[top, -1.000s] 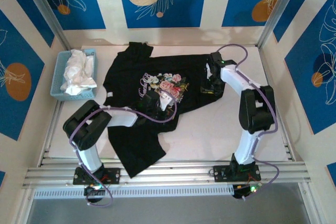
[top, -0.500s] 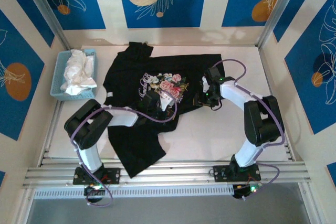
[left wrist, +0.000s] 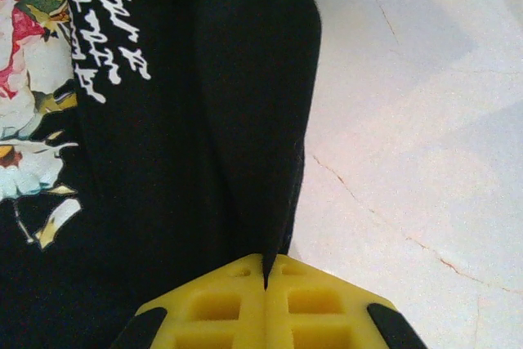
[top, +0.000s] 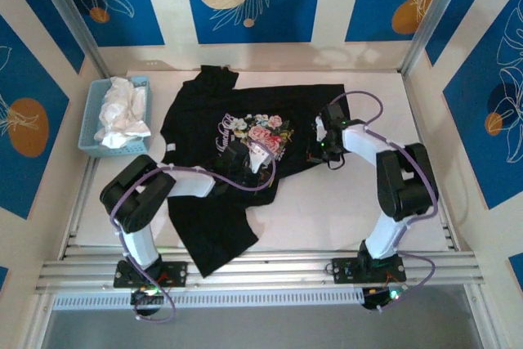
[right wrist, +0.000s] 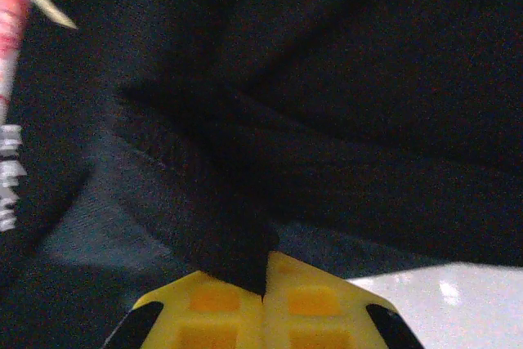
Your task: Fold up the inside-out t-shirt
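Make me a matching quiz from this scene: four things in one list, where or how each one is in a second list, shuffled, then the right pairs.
Things:
1. black t-shirt
2. blue basket
3. white garment
4. right gripper

Place or state:
A. crumpled inside the basket
B. shut on a fold of black cloth
C. spread across the middle of the table
D. at the table's far left edge

Pairs: 1-C, 2-D, 3-A, 4-B
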`<action>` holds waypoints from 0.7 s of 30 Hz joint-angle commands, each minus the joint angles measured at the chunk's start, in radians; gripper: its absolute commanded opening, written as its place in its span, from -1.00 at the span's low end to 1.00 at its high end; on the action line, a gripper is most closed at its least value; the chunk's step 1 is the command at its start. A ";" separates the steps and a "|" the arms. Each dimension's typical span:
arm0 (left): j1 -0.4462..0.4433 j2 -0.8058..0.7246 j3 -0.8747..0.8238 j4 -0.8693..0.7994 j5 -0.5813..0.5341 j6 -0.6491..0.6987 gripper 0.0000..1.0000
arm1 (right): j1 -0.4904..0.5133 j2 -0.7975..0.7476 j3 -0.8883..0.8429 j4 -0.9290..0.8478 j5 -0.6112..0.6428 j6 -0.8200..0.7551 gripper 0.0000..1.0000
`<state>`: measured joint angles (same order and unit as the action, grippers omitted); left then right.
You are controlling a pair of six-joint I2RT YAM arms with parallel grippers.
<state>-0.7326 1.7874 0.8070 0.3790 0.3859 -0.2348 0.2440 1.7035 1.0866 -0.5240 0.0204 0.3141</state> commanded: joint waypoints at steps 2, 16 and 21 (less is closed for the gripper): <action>0.021 0.002 0.004 0.035 0.045 -0.038 -1.00 | -0.025 -0.212 -0.035 -0.039 -0.105 -0.072 -1.00; 0.061 0.033 0.018 0.132 0.115 -0.092 -1.00 | -0.073 -0.379 0.033 -0.316 -0.503 -0.148 -1.00; 0.062 0.038 0.023 0.097 0.114 -0.069 -1.00 | -0.100 -0.281 0.045 -0.279 -0.456 -0.116 -1.00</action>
<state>-0.6796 1.8114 0.8074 0.4862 0.4713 -0.3191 0.1585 1.3739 1.1038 -0.7799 -0.4225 0.1970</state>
